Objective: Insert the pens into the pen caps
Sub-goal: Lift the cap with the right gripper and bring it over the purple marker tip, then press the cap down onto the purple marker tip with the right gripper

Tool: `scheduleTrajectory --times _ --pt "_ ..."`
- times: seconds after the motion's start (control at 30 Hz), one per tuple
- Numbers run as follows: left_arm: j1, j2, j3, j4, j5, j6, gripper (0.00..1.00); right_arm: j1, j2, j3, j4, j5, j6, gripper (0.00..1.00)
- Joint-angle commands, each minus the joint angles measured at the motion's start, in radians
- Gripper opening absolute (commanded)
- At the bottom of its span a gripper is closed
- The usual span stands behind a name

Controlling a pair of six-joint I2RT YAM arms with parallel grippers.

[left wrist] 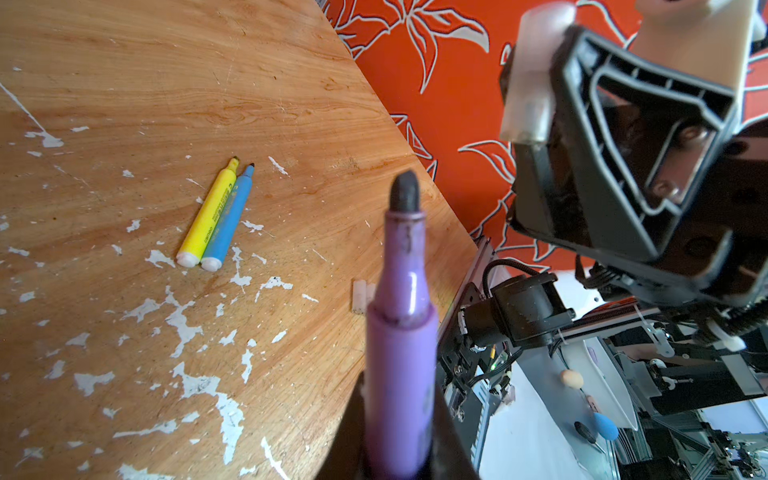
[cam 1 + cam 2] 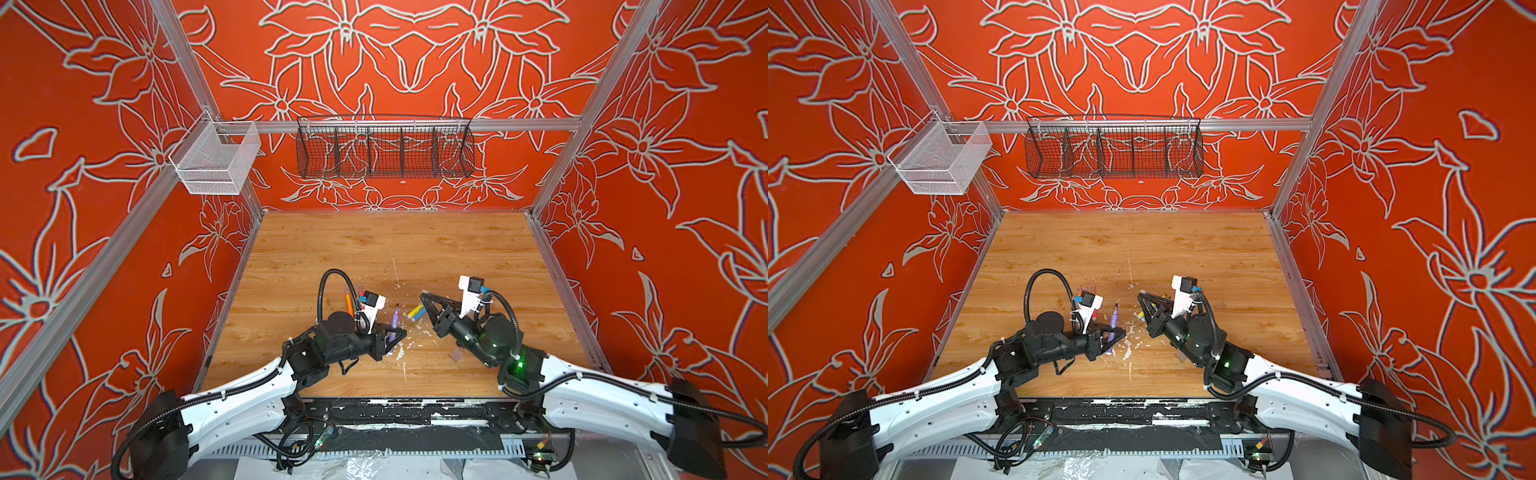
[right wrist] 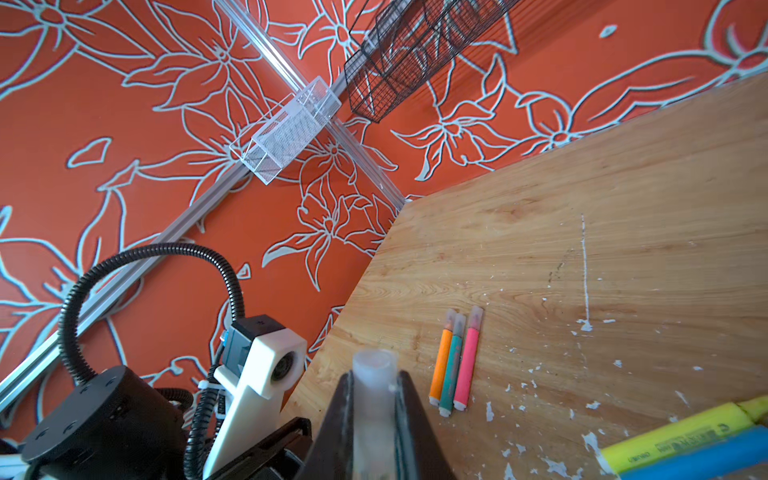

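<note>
Toward the front edge of the counter (image 2: 374, 249), near its middle, we find the two claws facing each other with a gap between them. We note the left claw (image 2: 398, 334) clamped tight on the purple pen (image 1: 401, 332), which crosses the fingers with its dark felt tip bare. We note the right claw (image 2: 424, 297) clamped on one clear cap (image 1: 532, 79), one end standing free of the fingers.

Step, as we judge it: lining up pen and cap before the push. Tip and cap do not touch.

Tally from how things lie:
- The orange pen (image 3: 441, 361), green pen (image 3: 453, 365) and pink pen (image 3: 468, 357) lie side by side toward the left edge, each wearing a cap.
- The yellow pen (image 1: 210, 216) and blue pen (image 1: 230, 220) lie touching, between the claws, tips bare.
- Two loose caps (image 1: 360, 296) sit together nearer the front edge.

Next move, our estimate: bring the felt tip onto the axis of the cap's mouth, then press straight in until it seats. We cannot tell for certain which end of the held cap is open.

Materials:
- The cap is frosted, colourless plastic, a short smooth tube; we expect it to tilt easily in a pinch.
- The pen barrel is smooth plastic, stepping down to a narrower neck and a rounded felt nib.
- The counter is wood-grain laminate, chipped into white flecks (image 1: 178, 320) that resemble caps at a glance.
</note>
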Motion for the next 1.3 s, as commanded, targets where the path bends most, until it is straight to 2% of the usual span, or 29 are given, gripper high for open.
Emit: scheduleTrajectory --times 0.0,0.23,0.7,1.27 --pt "0.003 0.010 0.042 0.024 0.015 -0.008 0.00 0.002 0.057 0.044 0.101 -0.066 0.026 0.00" --pt "0.003 0.001 0.051 0.021 0.026 -0.015 0.00 0.003 0.129 0.101 0.119 -0.123 0.031 0.00" --pt "0.003 0.012 0.042 0.042 0.040 -0.023 0.00 0.004 0.207 0.145 0.131 -0.098 0.000 0.00" --pt "0.003 0.017 0.046 0.045 0.035 -0.015 0.00 0.003 0.212 0.125 0.119 -0.058 -0.020 0.00"
